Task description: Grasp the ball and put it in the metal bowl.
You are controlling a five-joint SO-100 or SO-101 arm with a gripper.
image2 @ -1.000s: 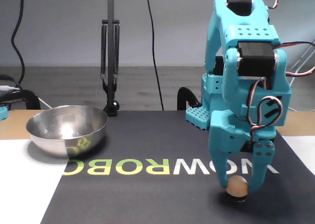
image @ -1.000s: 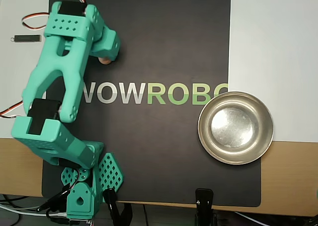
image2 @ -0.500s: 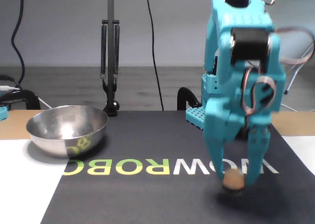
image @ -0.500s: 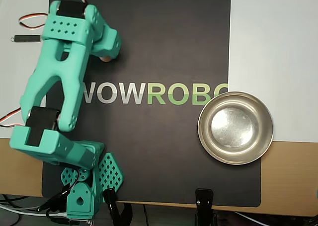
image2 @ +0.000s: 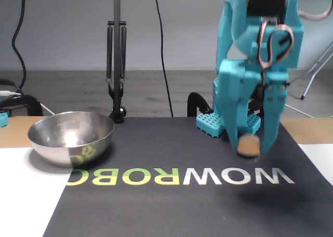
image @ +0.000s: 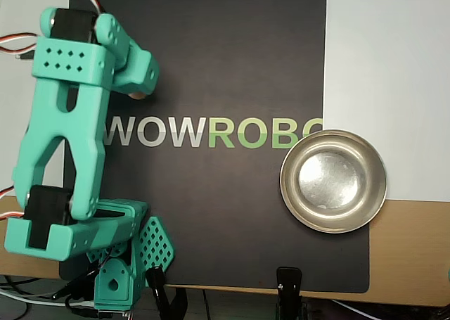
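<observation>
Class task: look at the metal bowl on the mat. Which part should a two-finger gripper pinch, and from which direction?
Pinch the metal bowl at its thin rim, coming down from above: it sits upright and open, and its rounded wall looks too wide and slippery to span.

You get even, bright light in both views, with no harsh shadows. In the fixed view the metal bowl (image2: 71,137) shows a soft glare patch inside and mirrors the mat's lettering. Right of that bowl, the claw (image2: 250,143) and the ball (image2: 248,145) look slightly smeared by blur.
</observation>
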